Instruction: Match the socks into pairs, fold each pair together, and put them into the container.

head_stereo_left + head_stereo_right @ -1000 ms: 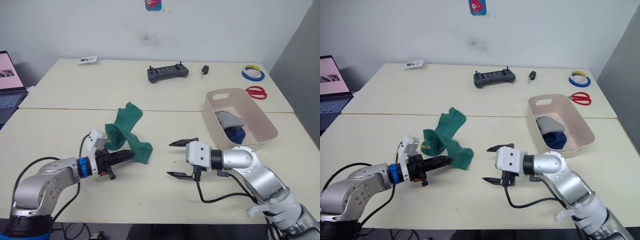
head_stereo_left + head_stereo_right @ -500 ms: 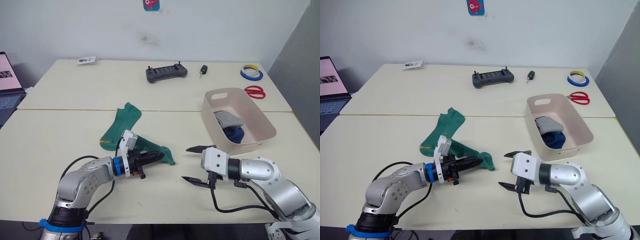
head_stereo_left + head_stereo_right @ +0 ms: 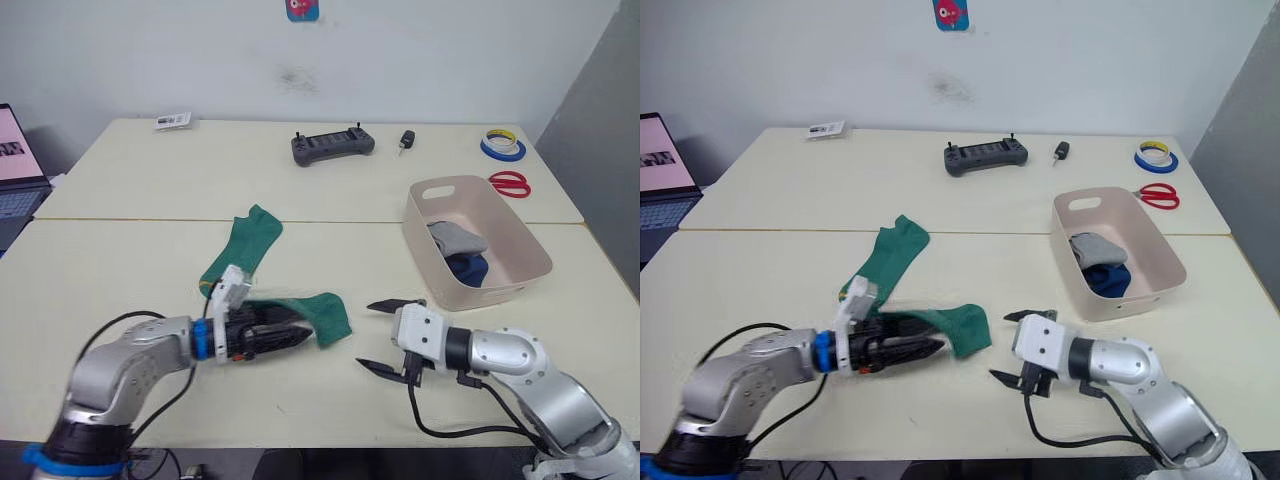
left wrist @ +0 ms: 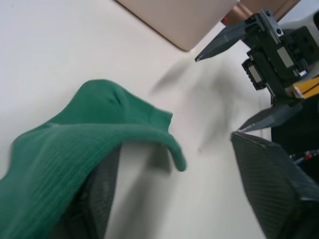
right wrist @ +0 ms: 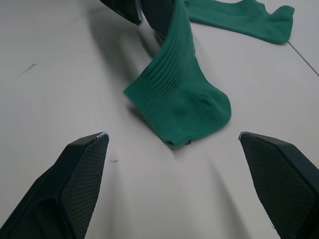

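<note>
Head views: two green socks on my counter (image 3: 120, 270), one flat (image 3: 243, 246), one ribbed sock (image 3: 318, 314) in my left tool (image 3: 290, 338), which is opening; container (image 3: 520, 240) holds a grey (image 3: 458, 238) and a dark blue sock (image 3: 468, 268) | Left wrist: sock draped over one finger (image 4: 97, 199) | Right wrist: my right tool (image 5: 187, 186) spread wide, empty, facing the sock's cuff end.

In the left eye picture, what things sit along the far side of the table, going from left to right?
Small white card → dark grey controller → small black key fob → tape rolls → red scissors.
</note>
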### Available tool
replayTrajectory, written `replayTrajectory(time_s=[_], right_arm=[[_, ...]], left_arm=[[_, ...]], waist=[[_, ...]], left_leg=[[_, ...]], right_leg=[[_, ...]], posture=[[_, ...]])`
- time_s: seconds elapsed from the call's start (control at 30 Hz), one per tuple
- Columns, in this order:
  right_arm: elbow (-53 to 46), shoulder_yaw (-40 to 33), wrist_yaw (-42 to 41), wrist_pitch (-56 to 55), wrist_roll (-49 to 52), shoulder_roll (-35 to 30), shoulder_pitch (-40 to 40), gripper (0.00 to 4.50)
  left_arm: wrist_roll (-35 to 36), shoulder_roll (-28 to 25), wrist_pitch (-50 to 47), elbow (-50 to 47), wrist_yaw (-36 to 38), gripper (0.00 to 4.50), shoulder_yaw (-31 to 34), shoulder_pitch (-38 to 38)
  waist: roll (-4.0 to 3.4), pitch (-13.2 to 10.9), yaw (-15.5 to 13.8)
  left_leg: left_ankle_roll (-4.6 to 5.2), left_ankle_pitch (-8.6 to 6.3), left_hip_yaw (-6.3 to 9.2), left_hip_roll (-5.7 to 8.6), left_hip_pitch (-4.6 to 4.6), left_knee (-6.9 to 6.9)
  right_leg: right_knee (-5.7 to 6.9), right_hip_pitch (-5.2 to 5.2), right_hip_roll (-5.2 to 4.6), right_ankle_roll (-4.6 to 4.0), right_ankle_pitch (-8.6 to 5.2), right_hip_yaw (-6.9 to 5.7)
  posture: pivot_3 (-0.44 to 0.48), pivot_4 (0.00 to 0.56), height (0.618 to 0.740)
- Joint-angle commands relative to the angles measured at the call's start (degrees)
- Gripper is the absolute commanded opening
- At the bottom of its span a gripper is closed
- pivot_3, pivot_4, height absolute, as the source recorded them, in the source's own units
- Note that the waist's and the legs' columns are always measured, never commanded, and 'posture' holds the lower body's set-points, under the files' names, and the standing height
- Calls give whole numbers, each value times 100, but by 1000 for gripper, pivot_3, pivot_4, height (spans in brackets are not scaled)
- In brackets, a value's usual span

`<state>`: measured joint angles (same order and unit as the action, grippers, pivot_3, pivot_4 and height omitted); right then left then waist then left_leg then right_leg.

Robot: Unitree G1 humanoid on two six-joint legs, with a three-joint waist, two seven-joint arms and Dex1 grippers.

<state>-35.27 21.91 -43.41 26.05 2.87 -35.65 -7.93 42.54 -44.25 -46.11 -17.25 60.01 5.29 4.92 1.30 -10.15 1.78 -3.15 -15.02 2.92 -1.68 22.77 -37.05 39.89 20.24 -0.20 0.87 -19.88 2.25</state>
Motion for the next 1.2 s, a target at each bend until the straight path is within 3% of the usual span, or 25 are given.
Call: replayTrajectory(time_s=[0.03,0.2,0.53,0.73,1.0,1.17,1.2], right_arm=[[252,334,136,-627,-464,94,-63,4500],[653,679,7,-1291,-855,114,-102,4500],[1152,893,-347,-1466,-1011,366,-506,4500],[1491,932,-413,-1458,-1024,630,-689,4500],[1544,894,-502,-1291,-1078,730,-781,4500],[1387,803,-533,-1180,-1034,666,-720,4500],[1334,769,-539,-1163,-1014,643,-694,4500]], left_arm=[[-59,-380,365,-251,536,4476,163,-236],[-347,-944,1199,-397,1286,4476,382,-801],[-1371,-1026,3627,650,1967,4476,1404,-1685],[-2086,-715,5118,2190,1651,4476,1265,-1096],[-2881,-412,5942,3065,1487,4476,302,-130],[-3050,-332,6701,3436,1539,4476,32,294],[-3055,-318,6858,3501,1570,4299,-8,388]], waist=[[0,0,-2],[-3,-2,-3],[-2,-2,4],[4,2,-16],[7,4,-10],[7,3,-10],[7,4,-10]], left_leg=[[0,0,-1,0,0,0],[1,0,-4,-1,0,1],[3,-2,-7,-1,0,3],[3,-2,-2,-2,-1,2],[4,-2,-3,-3,1,1],[4,-2,-4,-1,0,0],[4,-2,-3,-2,1,0]], right_leg=[[0,0,-1,0,0,0],[0,3,0,-1,0,1],[-3,5,0,-1,0,3],[2,3,0,-2,0,-9],[4,5,2,-2,0,-9],[6,5,3,-2,0,-7],[6,6,3,-2,0,-7]], posture=[[0,150,740],[0,150,740],[0,150,740],[0,150,740],[0,150,740],[0,150,740],[0,150,740]])
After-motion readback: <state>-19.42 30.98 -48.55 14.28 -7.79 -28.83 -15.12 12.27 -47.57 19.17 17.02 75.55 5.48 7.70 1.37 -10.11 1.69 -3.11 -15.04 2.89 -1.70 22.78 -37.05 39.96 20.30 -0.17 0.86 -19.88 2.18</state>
